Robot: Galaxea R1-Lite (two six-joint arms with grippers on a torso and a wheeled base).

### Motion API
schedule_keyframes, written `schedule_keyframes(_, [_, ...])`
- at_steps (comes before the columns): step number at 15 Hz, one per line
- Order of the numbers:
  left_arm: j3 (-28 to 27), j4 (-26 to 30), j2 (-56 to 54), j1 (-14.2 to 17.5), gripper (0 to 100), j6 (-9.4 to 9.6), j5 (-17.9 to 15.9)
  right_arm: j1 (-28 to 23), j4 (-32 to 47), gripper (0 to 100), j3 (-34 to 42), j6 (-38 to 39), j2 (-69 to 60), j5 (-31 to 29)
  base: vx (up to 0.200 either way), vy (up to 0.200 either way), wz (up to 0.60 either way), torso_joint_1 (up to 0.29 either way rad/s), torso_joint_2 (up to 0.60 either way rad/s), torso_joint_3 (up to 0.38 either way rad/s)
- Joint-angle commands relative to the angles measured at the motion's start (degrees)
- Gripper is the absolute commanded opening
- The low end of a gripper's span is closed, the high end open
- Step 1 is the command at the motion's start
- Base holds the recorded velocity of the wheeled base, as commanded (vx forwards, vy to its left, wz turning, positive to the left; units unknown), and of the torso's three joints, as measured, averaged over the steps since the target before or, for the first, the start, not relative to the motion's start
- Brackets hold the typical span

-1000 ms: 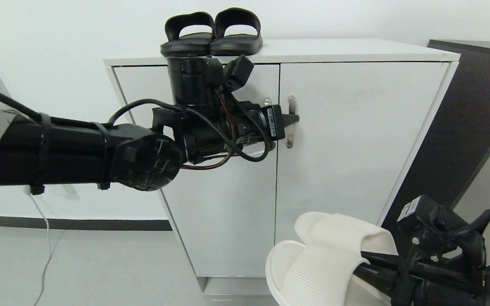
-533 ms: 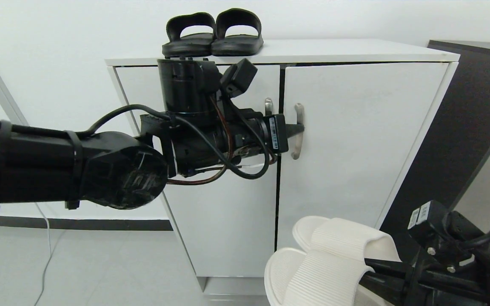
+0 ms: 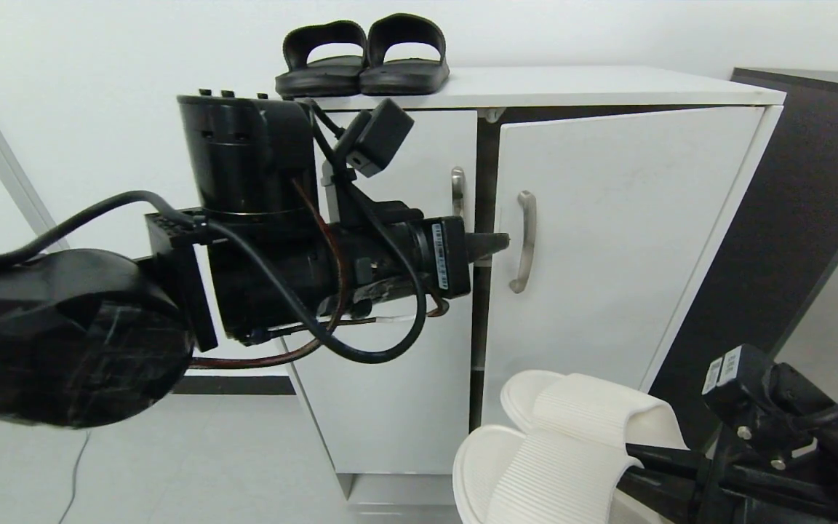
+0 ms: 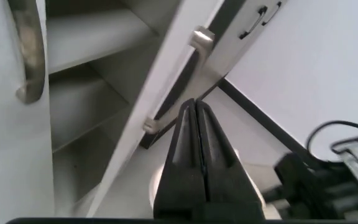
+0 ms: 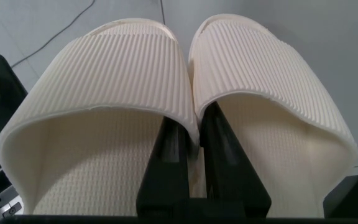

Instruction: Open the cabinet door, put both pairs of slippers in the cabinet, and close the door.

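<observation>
The white cabinet (image 3: 608,87) has its right door (image 3: 623,240) ajar, with a dark gap beside the shut left door (image 3: 390,393). My left gripper (image 3: 497,242) is shut on nothing, its tip at that gap just left of the right door's handle (image 3: 524,240). In the left wrist view the shut gripper (image 4: 195,106) points at a door edge, with cabinet shelves (image 4: 86,37) behind. Black slippers (image 3: 364,58) sit on the cabinet top. My right gripper (image 5: 194,134) is shut on the inner straps of the white slippers (image 5: 104,81), held low before the cabinet (image 3: 557,444).
The left door's handle (image 3: 457,191) is just above my left gripper. A dark panel (image 3: 812,204) stands right of the cabinet. Grey floor (image 3: 172,466) with a thin cable lies to the left, and a white wall rises behind.
My left arm has drawn back toward the camera and the right door has swung further open. The gripper tip, on the handle before, now sits left of it.
</observation>
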Motion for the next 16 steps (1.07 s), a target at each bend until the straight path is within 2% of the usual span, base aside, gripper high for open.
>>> schedule_keyframes(1, [2.3, -0.07, -4.17, 0.19, 0, -0.05, 0.09, 0.05, -0.05, 0, -0.02, -0.01, -0.06, -0.01, 0.0, 0.0, 0.0, 0.0, 0.0, 0.0])
schedule_keyframes(2, [2.39, 0.02, -4.35, 0.45, 0, -0.14, 0.09, 0.05, 0.04, 0, -0.02, -0.01, -0.06, -0.01, 0.0, 0.0, 0.0, 0.0, 0.0, 0.0])
schedule_keyframes(4, [1.42, -0.07, -2.94, 3.0, 0, -0.14, -0.52, 0.05, 0.04, 0, -0.02, -0.19, -0.15, -0.01, 0.0, 0.0, 0.0, 0.0, 0.0, 0.0])
schedule_keyframes(7, [-2.88, -0.07, 1.02, 4.76, 0, -1.02, -0.43, 0.4, 0.13, 0, 0.15, -0.19, -0.24, -0.19, 0.0, 0.0, 0.0, 0.0, 0.0, 0.0])
schedule_keyframes(9, [-7.98, -0.07, 4.97, 5.55, 0, -4.45, -0.43, 0.49, 0.21, 0, 0.24, -0.19, -0.32, -0.19, 0.0, 0.0, 0.0, 0.0, 0.0, 0.0])
schedule_keyframes(10, [-9.74, -0.07, 6.29, 5.64, 0, -4.97, -0.43, 0.58, 0.21, 0, 0.5, -0.19, -0.32, -0.19, 0.0, 0.0, 0.0, 0.0, 0.0, 0.0])
schedule_keyframes(12, [-12.9, -0.07, 9.01, 5.64, 0, -5.06, -0.43, 1.81, 0.21, 0, 0.68, -0.19, -0.5, -0.19, 0.0, 0.0, 0.0, 0.0, 0.0, 0.0])
schedule_keyframes(16, [-15.36, -0.16, 11.74, 5.55, 0, -4.97, 0.01, 2.86, 0.21, 0, 1.38, -0.19, -0.76, -0.19, 0.0, 0.0, 0.0, 0.0, 0.0, 0.0])
